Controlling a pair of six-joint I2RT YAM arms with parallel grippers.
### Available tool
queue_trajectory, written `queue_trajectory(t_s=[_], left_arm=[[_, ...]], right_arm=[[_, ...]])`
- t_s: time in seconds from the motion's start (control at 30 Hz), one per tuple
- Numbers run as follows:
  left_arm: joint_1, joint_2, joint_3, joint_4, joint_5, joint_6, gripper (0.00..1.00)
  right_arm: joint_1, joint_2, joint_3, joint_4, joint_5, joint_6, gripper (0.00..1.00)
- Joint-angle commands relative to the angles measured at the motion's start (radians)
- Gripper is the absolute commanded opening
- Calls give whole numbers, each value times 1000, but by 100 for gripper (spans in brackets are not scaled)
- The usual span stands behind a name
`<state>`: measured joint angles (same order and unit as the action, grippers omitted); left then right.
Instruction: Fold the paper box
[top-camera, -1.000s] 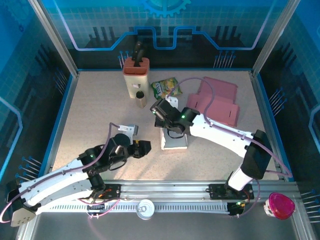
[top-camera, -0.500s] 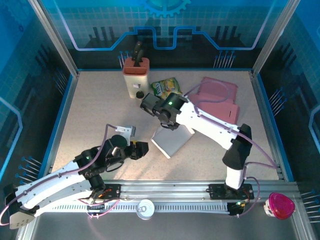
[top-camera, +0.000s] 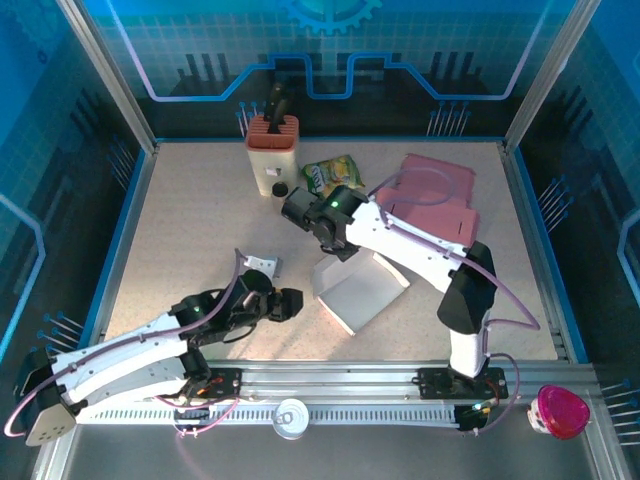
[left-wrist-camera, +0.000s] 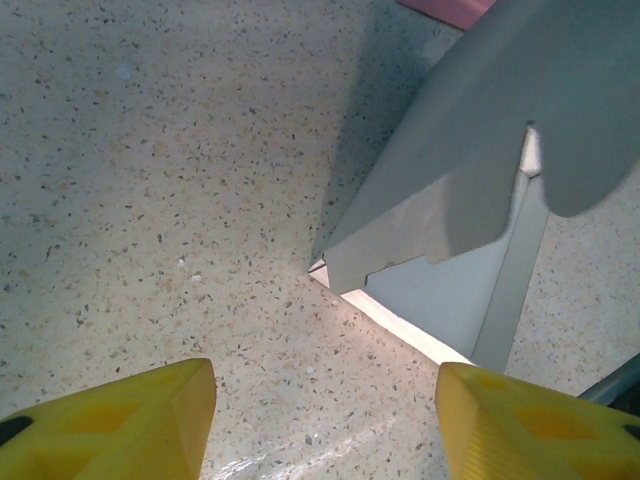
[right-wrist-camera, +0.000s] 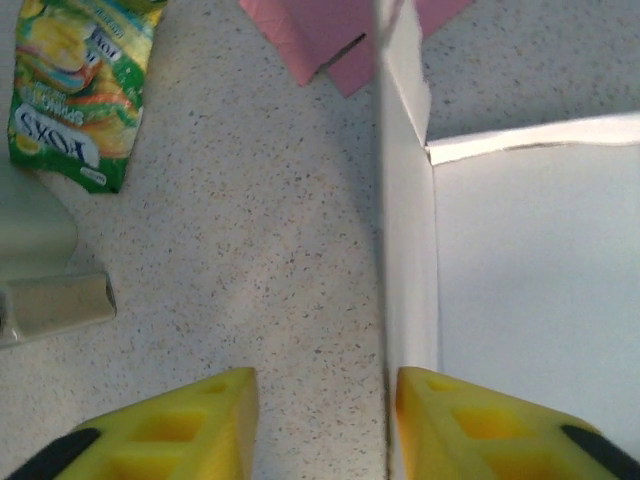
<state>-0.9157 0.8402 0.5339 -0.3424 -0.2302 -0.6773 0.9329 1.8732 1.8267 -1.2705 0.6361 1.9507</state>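
Bearing lettering, green snack packet (right-wrist-camera: 75, 85) lies near white paper box (right-wrist-camera: 520, 260).

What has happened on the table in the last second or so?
The right gripper turned at the white box and parted its jaws; the box tilted over and spread open. The left gripper, knife block, snack bag and pink box barely moved.

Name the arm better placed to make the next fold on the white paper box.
Right, probably. The right end effector, open, sits against the upright wall of the white paper box; the left end effector, also open, sits short of the box.
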Motion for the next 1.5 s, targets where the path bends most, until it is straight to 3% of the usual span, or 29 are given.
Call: queue_trajectory(t_s=[0.0, 0.07, 0.17, 0.23, 0.3, 0.4, 0.57, 0.67, 0.77, 1.03, 1.47], left_arm=[[-9, 27, 3, 37, 5, 15, 62], [-14, 38, 10, 42, 4, 10, 62], [-35, 54, 17, 59, -24, 5, 62], [-43, 71, 20, 79, -35, 9, 61], [-47, 99, 27, 112, -38, 20, 61], [-62, 146, 46, 163, -44, 51, 60], [-94, 188, 69, 197, -77, 111, 58], [-95, 203, 70, 198, -85, 128, 57], [-95, 242, 90, 176, -123, 142, 54], [-87, 382, 194, 89, -262, 200, 34], [57, 434, 275, 122, -240, 470, 16]], right_arm=[[-8, -119, -78, 127, 89, -192, 49], [-17, -204, -157, 239, 116, -344, 54], [-64, -404, -389, 628, 64, -786, 59], [-122, -548, -558, 857, -83, -1007, 62], [-215, -685, -716, 1030, -307, -1170, 65], [-377, -823, -836, 1045, -550, -1234, 64], [-584, -929, -911, 936, -757, -1288, 63], [-652, -950, -942, 932, -836, -1298, 63], [-671, -944, -978, 945, -878, -1310, 62], [-690, -900, -990, 978, -934, -1344, 63], [-746, -761, -1006, 1007, -1029, -1529, 66]])
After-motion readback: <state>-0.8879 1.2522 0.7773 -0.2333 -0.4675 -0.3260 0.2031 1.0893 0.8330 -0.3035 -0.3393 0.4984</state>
